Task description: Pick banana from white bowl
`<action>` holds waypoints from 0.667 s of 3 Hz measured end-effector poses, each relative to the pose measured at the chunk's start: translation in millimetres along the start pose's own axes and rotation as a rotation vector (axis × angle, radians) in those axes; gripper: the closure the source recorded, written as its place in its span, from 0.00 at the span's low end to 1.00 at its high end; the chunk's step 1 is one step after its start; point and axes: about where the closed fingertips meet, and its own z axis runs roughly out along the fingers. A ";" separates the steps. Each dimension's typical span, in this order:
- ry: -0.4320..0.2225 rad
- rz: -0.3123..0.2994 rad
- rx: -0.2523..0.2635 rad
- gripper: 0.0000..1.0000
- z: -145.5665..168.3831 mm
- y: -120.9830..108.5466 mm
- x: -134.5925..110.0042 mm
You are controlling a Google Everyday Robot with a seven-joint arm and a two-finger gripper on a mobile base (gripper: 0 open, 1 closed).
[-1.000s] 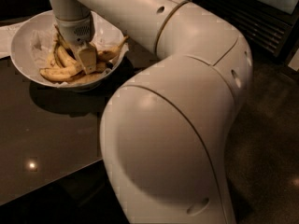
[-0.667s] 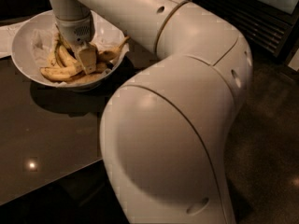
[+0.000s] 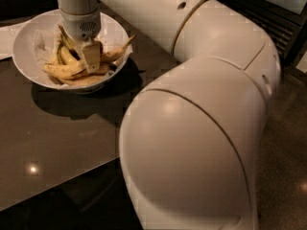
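The white bowl (image 3: 29, 37) stands at the far left of the dark table, lined with crinkled white paper. Several yellow bananas lie in it. A long, curved banana (image 3: 62, 71) lies along the bowl's near side, and another banana (image 3: 119, 51) pokes its tip over the right rim. My gripper (image 3: 88, 56) reaches straight down into the bowl's middle, in among the bananas and touching them. Its wrist hides the bananas behind it. I cannot tell whether it holds any banana.
A flat white sheet (image 3: 5, 38) lies left of the bowl. The glossy dark table (image 3: 57, 138) ends at a front edge low in view. My arm's large white elbow (image 3: 201, 143) fills the right half. A dark slatted panel (image 3: 283, 28) stands at the back right.
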 end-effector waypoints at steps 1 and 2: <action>-0.054 0.009 0.065 1.00 -24.8 1.5 -0.3; -0.095 0.016 0.106 1.00 -45.6 3.5 -1.5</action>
